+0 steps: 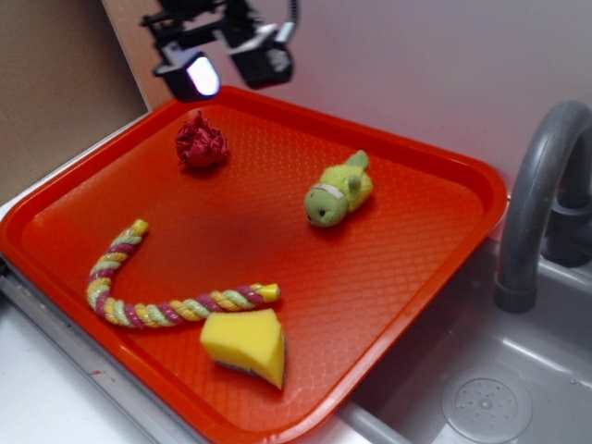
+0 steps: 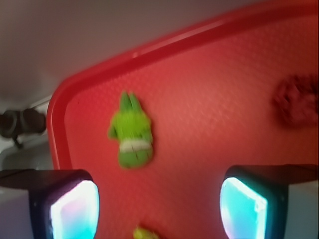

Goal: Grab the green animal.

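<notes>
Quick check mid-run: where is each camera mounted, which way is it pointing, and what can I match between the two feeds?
Exterior: fixed off the robot, high at the tray's front, looking down across the orange tray toward the back wall; the gripper hangs open at the top edge.
Wrist: on the arm, looking down past its own glowing fingertips at the tray.
Shared: the green animal, apart from the gripper, and the red crumpled ball.
</notes>
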Controlling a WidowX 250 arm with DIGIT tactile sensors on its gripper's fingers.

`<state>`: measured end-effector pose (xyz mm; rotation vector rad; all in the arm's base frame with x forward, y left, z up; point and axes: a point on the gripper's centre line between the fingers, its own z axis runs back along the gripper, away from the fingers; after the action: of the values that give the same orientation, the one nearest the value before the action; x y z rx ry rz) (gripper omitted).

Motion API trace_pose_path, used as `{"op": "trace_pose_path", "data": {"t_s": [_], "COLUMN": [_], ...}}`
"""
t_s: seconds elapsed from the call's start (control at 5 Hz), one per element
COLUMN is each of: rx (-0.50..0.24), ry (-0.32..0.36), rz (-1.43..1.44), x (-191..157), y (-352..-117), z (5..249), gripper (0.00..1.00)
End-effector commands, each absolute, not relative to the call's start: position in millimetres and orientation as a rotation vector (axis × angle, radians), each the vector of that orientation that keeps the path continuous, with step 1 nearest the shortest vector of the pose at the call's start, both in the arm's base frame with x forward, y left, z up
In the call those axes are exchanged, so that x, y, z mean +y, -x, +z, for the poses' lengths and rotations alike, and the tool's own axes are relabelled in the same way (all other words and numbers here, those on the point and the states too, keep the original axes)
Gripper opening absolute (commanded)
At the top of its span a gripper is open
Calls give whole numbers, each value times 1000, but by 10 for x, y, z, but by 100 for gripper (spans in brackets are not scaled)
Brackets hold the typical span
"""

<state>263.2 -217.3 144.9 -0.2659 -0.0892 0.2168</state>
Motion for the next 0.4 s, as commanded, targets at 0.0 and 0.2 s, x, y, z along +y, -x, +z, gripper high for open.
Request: {"op": "trace_pose_path", "data": {"t_s": [0.0, 0.2], "rx": [-113, -90], "ry": [112, 89], "rz": [133, 107], "x": [-2615, -2647], "y": [-2842, -2821], "z": [1154, 933], "gripper": [100, 100]}}
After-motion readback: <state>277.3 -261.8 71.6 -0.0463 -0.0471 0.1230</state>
